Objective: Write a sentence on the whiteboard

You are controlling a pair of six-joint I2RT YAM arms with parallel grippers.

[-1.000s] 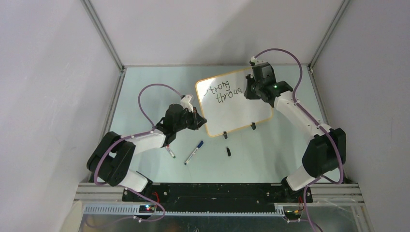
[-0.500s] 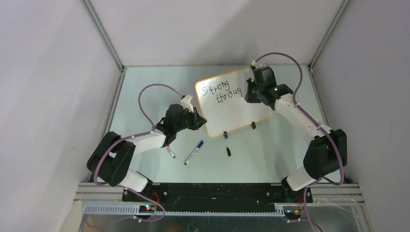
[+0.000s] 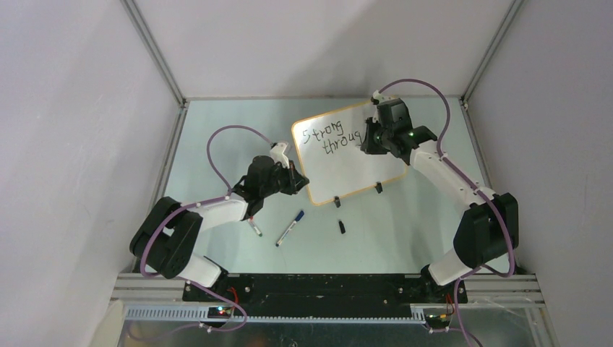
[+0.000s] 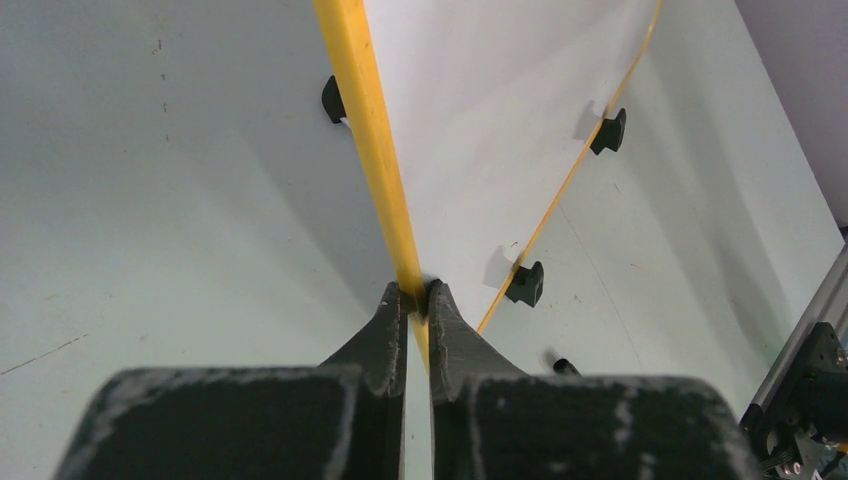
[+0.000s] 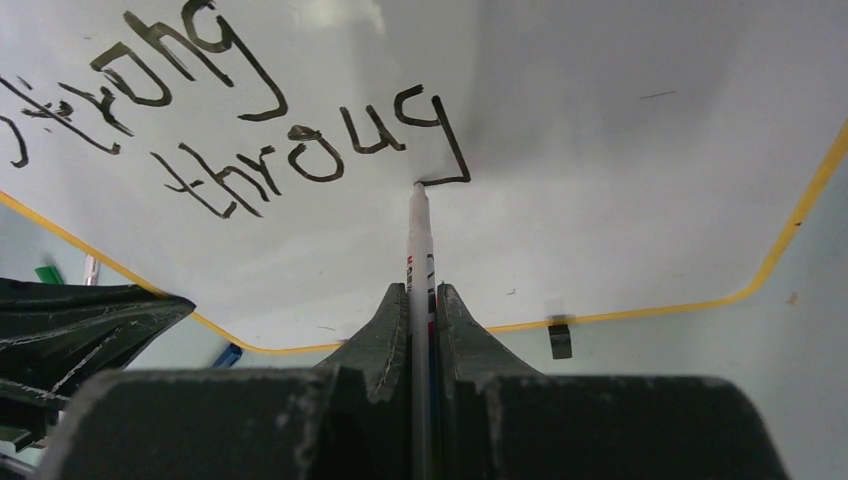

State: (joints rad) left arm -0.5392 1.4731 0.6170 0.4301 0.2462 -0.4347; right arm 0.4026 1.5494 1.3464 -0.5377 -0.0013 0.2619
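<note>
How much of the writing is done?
Done: "Strong" and most of a second word, "throug", are on the board. In hand: the right gripper holds a marker, tip touching that word's end, while the left gripper pinches the board's rim. Left: that word looks unfinished, and there is room below for more.

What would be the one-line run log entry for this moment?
left gripper: shut on whiteboard rim | right gripper: shut on marker, tip touching board at the g | sentence: reads Strong throug, unfinished

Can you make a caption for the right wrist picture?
Right end effector holds a marker writing on the whiteboard.
</note>
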